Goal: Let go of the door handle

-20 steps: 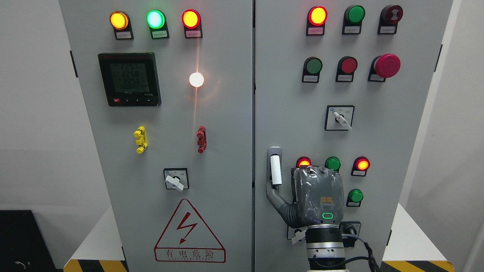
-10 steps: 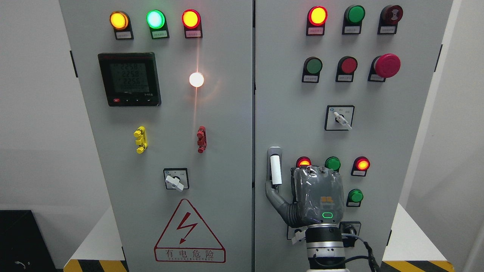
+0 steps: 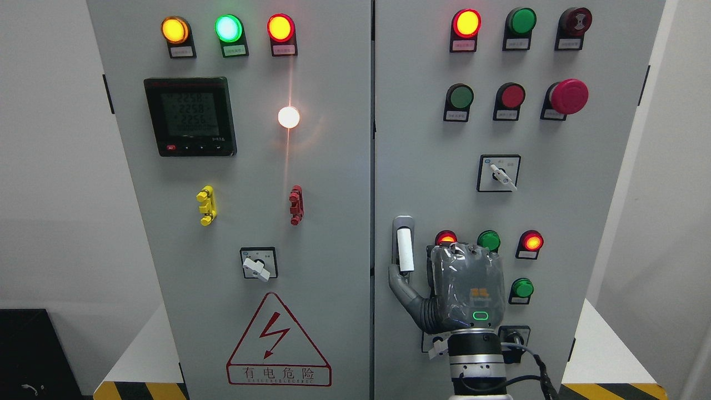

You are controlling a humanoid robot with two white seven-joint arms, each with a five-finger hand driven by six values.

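The right hand (image 3: 464, 289) rises from the bottom edge against the right cabinet door (image 3: 555, 211), back to the camera; its fingers curl forward, state unclear, thumb (image 3: 399, 280) spread toward the white door handle (image 3: 405, 251). The handle stands upright near the door's left edge; bare panel lies above it.

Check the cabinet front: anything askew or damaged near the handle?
Nothing stands out. The door handle sits upright on the closed right door, undamaged, with the right hand just below and beside it.

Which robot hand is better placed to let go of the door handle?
The right robot hand: its thumb already reaches the lower end of the handle. The left arm is not in view.
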